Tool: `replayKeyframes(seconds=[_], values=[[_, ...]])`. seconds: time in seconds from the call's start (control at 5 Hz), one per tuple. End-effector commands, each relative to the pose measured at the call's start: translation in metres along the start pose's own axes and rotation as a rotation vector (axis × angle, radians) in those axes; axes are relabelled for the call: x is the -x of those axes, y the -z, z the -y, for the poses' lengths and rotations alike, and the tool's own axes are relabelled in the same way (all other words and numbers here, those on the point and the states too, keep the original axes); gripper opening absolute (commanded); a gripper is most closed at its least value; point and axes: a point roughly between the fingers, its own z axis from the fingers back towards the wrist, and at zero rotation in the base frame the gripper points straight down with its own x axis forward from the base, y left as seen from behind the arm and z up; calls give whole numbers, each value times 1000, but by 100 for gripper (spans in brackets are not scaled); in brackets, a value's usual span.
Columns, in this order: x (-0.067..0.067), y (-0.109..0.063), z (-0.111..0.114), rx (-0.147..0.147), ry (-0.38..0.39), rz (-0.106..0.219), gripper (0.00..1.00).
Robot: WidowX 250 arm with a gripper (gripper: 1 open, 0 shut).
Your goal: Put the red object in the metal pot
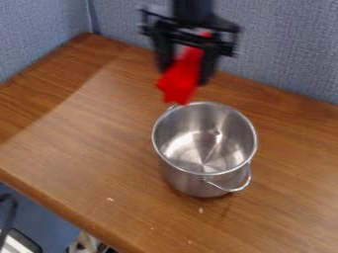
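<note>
I've got the gripper [185, 61] closed on what looks like the red block [183, 77], up near the stainless-steel pot's [207, 148] far rim; lowering and release remain!

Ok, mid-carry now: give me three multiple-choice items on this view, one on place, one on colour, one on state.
1. Where is the red block?
A) flat on the table
B) up in the gripper
C) behind the pot

2. What colour is the pot?
A) silver
B) blue
C) black

3. How is the pot standing?
A) on its side
B) upside down
C) upright

1 B: the red block hangs from the gripper.
2 A: the pot has a shiny, silvery wall.
3 C: its open mouth faces up.
</note>
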Motion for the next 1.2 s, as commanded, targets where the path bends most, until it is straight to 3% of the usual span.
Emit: replayKeyframes(seconds=[0.0,0.2,0.6,0.8,1.0], values=[[-1,-2,30,-7,63,31,0],[9,9,41,-8,89,24,0],[18,23,36,3,78,21,0],[18,20,32,5,79,34,100],[17,17,30,22,81,51,100]])
